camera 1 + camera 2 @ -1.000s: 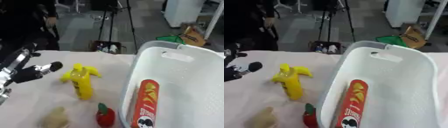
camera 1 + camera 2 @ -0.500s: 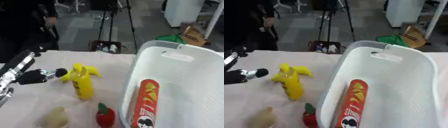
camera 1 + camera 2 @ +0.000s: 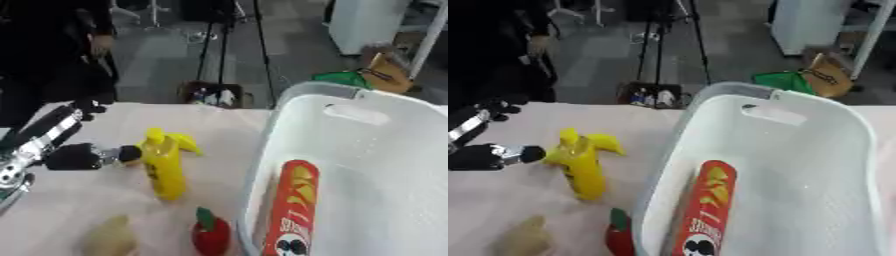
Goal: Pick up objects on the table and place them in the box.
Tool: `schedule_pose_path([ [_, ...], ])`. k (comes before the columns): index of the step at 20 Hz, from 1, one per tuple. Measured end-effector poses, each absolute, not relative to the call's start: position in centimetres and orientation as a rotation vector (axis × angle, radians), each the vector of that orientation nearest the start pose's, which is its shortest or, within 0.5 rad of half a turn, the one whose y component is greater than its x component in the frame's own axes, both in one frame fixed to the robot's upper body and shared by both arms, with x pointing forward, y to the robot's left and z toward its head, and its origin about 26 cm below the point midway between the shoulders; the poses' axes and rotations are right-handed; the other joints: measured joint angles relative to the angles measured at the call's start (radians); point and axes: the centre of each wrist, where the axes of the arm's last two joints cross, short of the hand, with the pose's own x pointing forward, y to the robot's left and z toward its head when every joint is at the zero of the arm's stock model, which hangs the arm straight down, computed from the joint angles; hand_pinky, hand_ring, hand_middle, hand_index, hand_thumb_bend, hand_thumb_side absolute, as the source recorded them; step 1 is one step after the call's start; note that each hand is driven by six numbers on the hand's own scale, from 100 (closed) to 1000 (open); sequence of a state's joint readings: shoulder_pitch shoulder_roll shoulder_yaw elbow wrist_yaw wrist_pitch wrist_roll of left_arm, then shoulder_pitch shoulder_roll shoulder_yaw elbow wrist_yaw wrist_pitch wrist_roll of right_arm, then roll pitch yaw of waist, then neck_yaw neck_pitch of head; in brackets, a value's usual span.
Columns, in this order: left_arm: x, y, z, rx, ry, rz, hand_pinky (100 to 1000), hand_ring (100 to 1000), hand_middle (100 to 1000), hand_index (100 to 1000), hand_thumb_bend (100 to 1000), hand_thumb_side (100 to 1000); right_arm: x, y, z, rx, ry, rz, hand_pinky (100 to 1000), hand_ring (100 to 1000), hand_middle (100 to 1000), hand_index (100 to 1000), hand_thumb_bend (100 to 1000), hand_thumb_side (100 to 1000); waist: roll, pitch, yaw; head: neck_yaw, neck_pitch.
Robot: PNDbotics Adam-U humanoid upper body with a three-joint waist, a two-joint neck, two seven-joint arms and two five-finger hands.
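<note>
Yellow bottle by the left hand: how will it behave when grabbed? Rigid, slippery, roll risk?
The yellow bottle looks glossy and moulded, so probably a light, stiff plastic toy, perhaps a bit slick. It stands upright, so it should slide or tip rather than roll. The left hand is near its cap; pressing there could tip it toward the red fruit.

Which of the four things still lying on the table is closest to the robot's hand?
The yellow bottle. The left hand reaches right up to it, while the red apple and the tan lump lie nearer the camera.
</note>
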State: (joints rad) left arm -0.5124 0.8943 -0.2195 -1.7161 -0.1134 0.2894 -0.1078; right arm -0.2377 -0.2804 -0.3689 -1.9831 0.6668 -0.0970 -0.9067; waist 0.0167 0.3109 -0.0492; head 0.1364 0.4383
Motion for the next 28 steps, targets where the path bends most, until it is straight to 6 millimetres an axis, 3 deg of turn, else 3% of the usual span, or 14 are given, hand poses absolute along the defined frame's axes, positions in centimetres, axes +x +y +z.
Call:
schedule_pose_path([
  [8, 35.2, 31.7, 25.1, 0.713, -1.637, -0.987, 943, 947, 933, 1000, 1000, 668, 28.1, -35.0, 19.7, 1.93, 2.676, 0.665, 724, 536, 528, 660, 100, 704, 0.0, 0.003, -0.005, 0.006, -0.001],
  [28, 37.3, 30.7, 23.6, 0.588, -1.524, -1.03, 942, 947, 932, 1000, 1000, 594, 28.1, -34.9, 19.7, 1.923, 2.68, 0.666, 725, 536, 528, 660, 100, 706, 0.001, 0.009, -0.014, 0.014, -0.009],
])
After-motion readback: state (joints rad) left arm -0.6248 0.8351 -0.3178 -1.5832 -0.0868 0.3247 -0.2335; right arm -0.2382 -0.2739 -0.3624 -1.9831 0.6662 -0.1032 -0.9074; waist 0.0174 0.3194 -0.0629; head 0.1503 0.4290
